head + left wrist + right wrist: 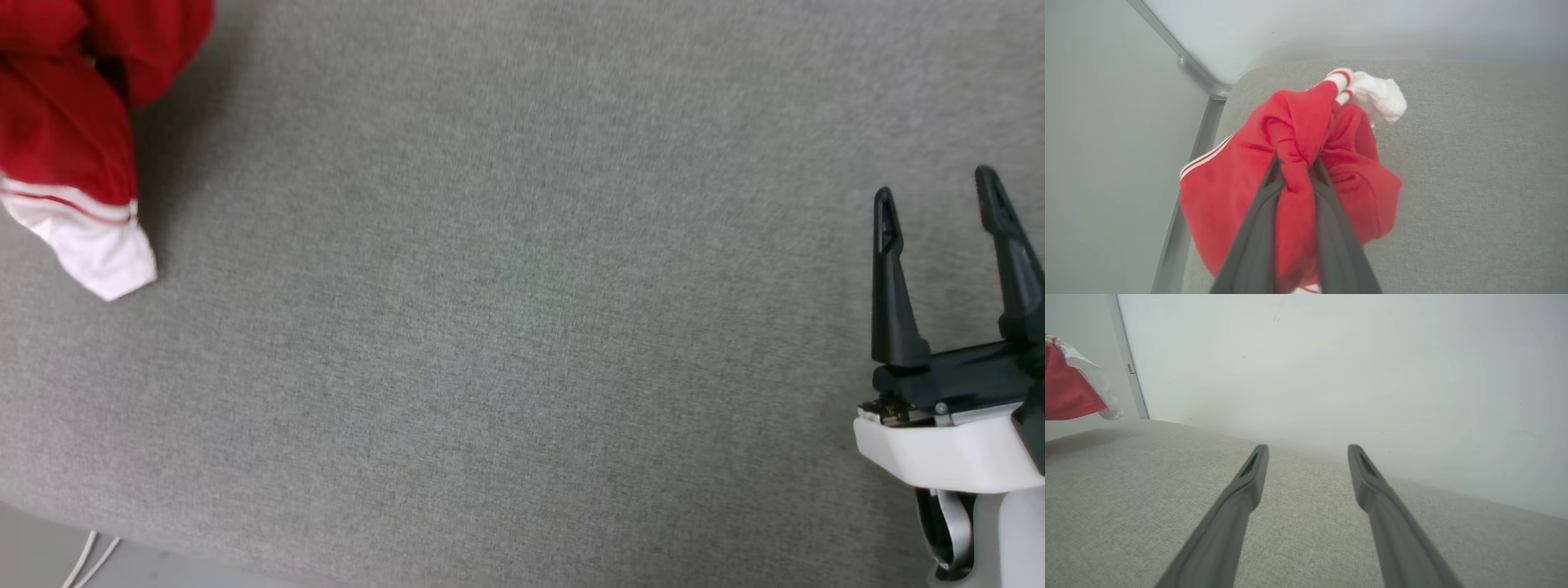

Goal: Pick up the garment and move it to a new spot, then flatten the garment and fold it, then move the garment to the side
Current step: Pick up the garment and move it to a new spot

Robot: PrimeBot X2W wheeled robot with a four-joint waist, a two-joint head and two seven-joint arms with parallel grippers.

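Red garment [1229,196] bunched lengthwise, pinched by left claw [1297,163], white sleeve [1380,98] at its far end; right claw [935,184] wide, empty.

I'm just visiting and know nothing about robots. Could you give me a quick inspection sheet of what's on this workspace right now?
Surface: grey fabric surface, flat, mostly bare.
Job's things: red T-shirt, bunched up, with a white sleeve and striped trim showing, near the surface's left corner.
Clutter: nothing seen.
Grippers: left gripper, fingers pinched on a fold of the red T-shirt; right gripper, fingers spread apart, holding nothing, over the surface.
Cables: white cables beyond the surface's near edge.
Surroundings: pale wall behind the surface; grey metal strip running to the corner.
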